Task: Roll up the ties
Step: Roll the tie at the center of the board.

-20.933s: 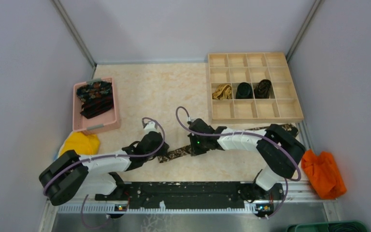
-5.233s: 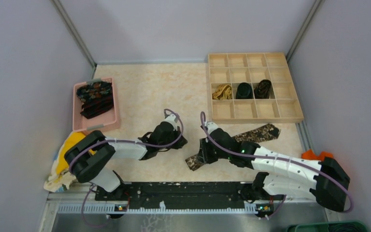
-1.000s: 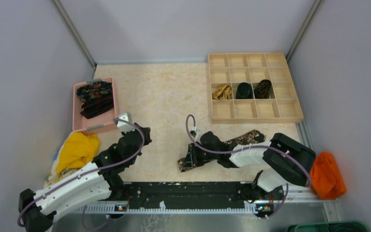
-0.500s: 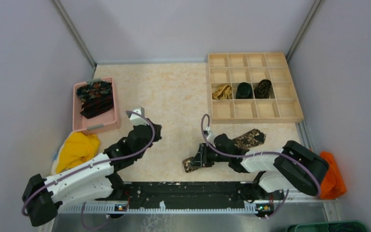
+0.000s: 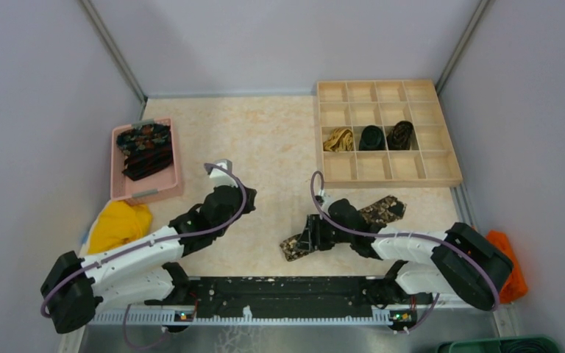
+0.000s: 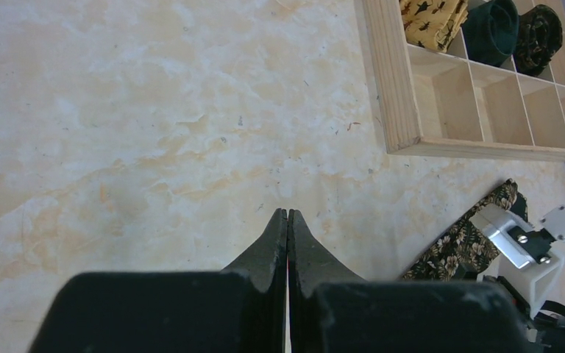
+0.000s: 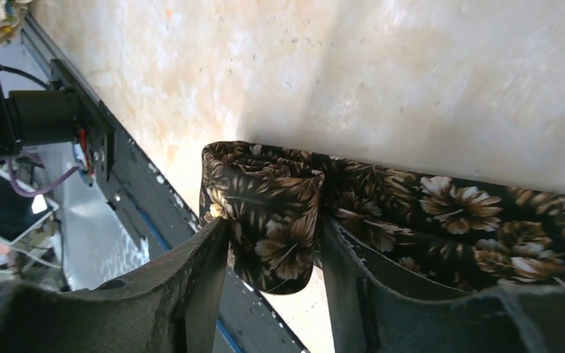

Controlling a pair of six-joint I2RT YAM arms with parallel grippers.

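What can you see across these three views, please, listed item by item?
table: one, beige marbled
wooden tray: one, pale wood, divided into cells, far right
pink tray: one, far left
floral tie: one, black-brown, lying near the front edge, one end rolled
rolled ties: three, golden-tan, black and dark brown, in adjoining cells of the wooden tray
piled ties: count unclear, dark patterned, in the pink tray
yellow cloth: one, left edge
orange cloth: one, right edge, partly behind the right arm
green bin: one, bottom right corner
left gripper: black, shut, empty, over bare table
right gripper: black, partly open around the floral tie's rolled end
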